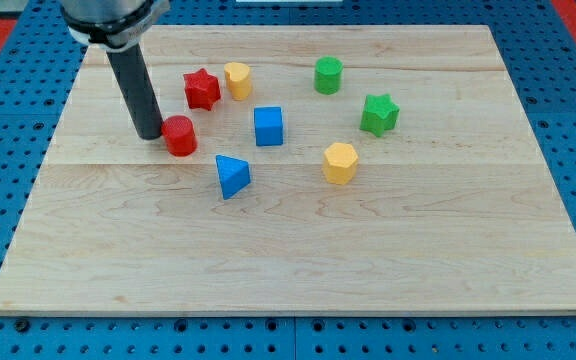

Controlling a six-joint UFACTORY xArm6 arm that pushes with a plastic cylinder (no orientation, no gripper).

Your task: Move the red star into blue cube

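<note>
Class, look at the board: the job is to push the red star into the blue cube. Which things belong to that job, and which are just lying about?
Belong to the job:
red star
blue cube
my tip, left of the red cylinder

Just lying about:
red cylinder
yellow heart block
green cylinder
green star
yellow hexagon block
blue triangle block

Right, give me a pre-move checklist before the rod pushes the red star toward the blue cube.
1. Red star in view, upright on board: ok.
2. Blue cube in view, unobstructed: ok.
3. Path from star to cube free of blocks: ok.
4. My tip behind the star for the push: not ok; it sits below-left of it, beside the red cylinder.
5. Tip clear of the red cylinder: cannot tell; they look touching.
6. Yellow heart block close at the star's right: not ok, may get nudged.
</note>
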